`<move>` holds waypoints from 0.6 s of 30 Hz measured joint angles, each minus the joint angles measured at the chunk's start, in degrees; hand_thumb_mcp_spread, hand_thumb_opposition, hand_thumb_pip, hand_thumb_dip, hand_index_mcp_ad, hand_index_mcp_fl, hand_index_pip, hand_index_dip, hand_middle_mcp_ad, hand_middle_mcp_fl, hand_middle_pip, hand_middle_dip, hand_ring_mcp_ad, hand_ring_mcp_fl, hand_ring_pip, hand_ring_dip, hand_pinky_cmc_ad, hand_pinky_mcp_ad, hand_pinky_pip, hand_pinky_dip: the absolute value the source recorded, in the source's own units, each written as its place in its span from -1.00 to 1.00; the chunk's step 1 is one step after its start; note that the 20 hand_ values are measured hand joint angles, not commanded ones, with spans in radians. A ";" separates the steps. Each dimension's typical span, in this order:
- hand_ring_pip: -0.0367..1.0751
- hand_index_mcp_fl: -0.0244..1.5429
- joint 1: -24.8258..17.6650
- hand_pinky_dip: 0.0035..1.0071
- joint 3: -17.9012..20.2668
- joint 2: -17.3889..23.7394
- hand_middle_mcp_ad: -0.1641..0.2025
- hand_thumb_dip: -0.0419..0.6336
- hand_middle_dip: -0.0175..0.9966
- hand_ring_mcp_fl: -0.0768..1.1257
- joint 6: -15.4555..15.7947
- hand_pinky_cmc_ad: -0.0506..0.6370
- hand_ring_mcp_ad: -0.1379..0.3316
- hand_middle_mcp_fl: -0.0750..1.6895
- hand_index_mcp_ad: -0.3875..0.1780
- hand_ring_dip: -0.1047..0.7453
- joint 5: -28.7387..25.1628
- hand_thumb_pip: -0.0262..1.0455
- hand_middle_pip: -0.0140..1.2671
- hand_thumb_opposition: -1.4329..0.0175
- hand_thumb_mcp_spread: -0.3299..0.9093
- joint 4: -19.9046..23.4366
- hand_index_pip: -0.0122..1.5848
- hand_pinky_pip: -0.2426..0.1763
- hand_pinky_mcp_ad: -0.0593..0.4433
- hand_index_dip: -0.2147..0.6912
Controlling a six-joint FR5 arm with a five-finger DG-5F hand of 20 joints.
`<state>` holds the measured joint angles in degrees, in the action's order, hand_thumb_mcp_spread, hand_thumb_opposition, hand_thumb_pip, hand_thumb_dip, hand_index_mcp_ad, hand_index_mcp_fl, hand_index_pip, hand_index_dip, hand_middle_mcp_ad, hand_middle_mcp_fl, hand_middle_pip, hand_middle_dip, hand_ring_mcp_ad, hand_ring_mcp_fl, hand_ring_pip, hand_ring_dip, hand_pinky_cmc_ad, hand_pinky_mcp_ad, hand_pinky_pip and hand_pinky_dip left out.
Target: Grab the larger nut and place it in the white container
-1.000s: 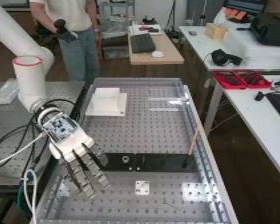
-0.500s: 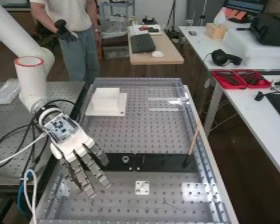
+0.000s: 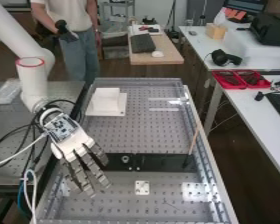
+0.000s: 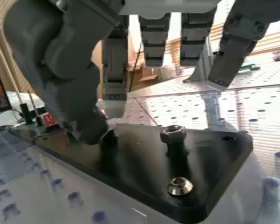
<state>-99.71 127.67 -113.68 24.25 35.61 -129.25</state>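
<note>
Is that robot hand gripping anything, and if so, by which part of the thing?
Nothing is held: the hand has its fingers extended, and the shiny nut and dark hex-topped piece both sit free of it.

Dark brown floor (image 3: 230, 145), I've got metal shelving (image 3: 117, 4) far, small wood-topped table (image 3: 150, 60) far centre, long white desk (image 3: 254, 115) right. Perforated metal counter (image 3: 134, 137) near, grey perforated table (image 3: 63, 92) on its left. Bright light glares off the counter in my wrist view.
</note>
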 joint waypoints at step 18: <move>-0.61 -0.86 0.13 0.38 -0.52 -0.48 0.36 -0.13 -0.54 -0.88 1.46 0.25 0.34 -0.91 0.01 -0.52 0.13 0.49 -0.81 -0.26 0.09 0.84 0.97 -0.34 0.47 -0.21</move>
<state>-99.58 127.15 -114.16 25.71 35.74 -128.41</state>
